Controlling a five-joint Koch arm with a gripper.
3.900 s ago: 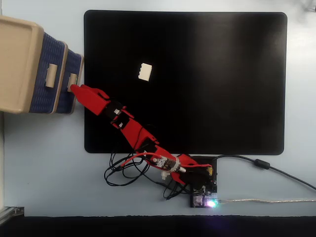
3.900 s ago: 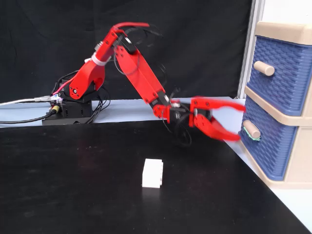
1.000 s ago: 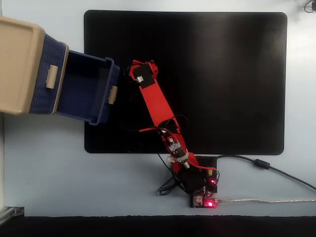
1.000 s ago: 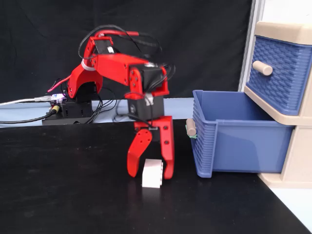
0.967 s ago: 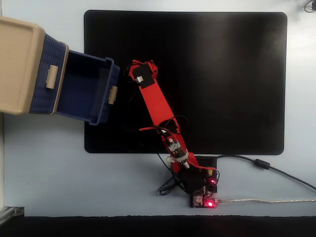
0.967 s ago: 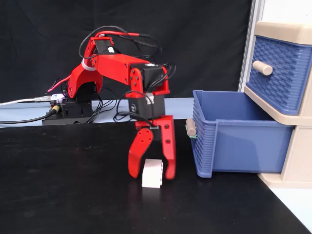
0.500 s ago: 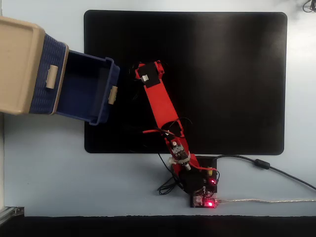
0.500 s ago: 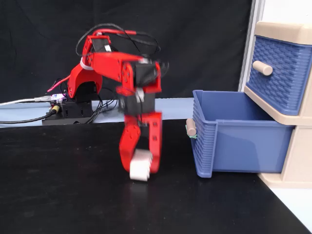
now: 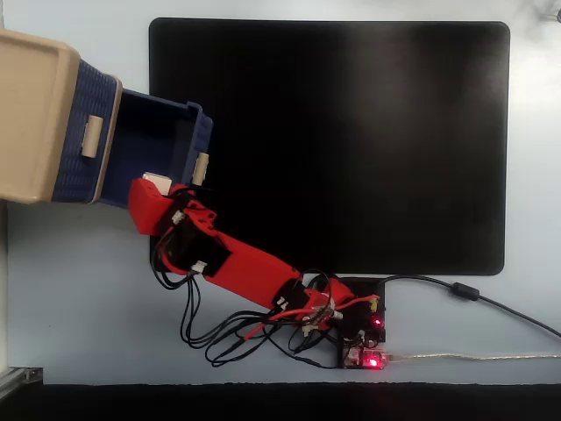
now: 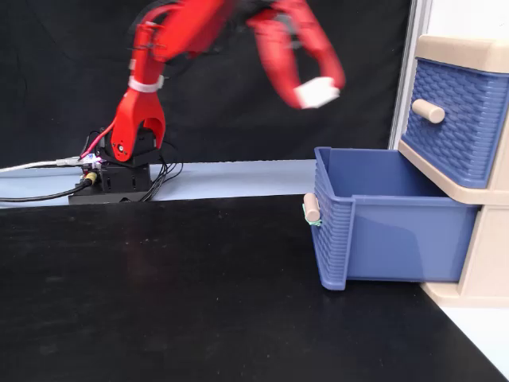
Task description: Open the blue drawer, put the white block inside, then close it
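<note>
We see a pale blue table with a large black mat on it in the fixed view from above. At the left edge stands the beige cabinet, and the blue drawer, its bottom one, is pulled out over the mat's left edge. The red arm reaches from its base at the table's near edge up and to the left. Its gripper is over the drawer's lower wall, and a sliver of the white block shows at its tip.

In the fixed view from the side, a black curtain hangs behind the table. We see the gripper raised high and blurred, clamped on the white block, which is in the air above and slightly left of the open blue drawer. The upper drawer is closed.
</note>
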